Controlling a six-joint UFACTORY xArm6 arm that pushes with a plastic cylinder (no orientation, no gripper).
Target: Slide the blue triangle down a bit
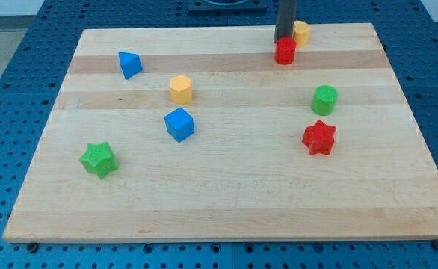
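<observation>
A: Where's the blue triangle point(129, 64) sitting?

B: Near the board's point(226, 202) top-left corner, a little in from the left edge and just below the top edge. It stands alone; the closest block is the yellow hexagon point(181, 88), down and toward the view's right of it.

A: And my tip point(283, 39)?

B: Up at the top edge, right of the middle. The dark rod comes down from the view's top and its end is low down, hidden behind the small red block point(284, 51). A yellow block point(301, 32) is just beside the rod on the view's right, partly hidden, so I can't make out its shape.

A: So how does the triangle lie relative to the tip?

B: Well apart. The triangle is far toward the view's left and slightly lower, with bare wood between the two.

A: Jaws apart or together?

B: There are none to judge; the arm ends in a plain rod.

A: What else is on the board?

B: A blue cube point(179, 124) left of centre, below the hexagon. A green star point(99, 159) toward the bottom-left corner. On the right side, a green cylinder point(324, 99), with a red star point(319, 137) just below it.
</observation>
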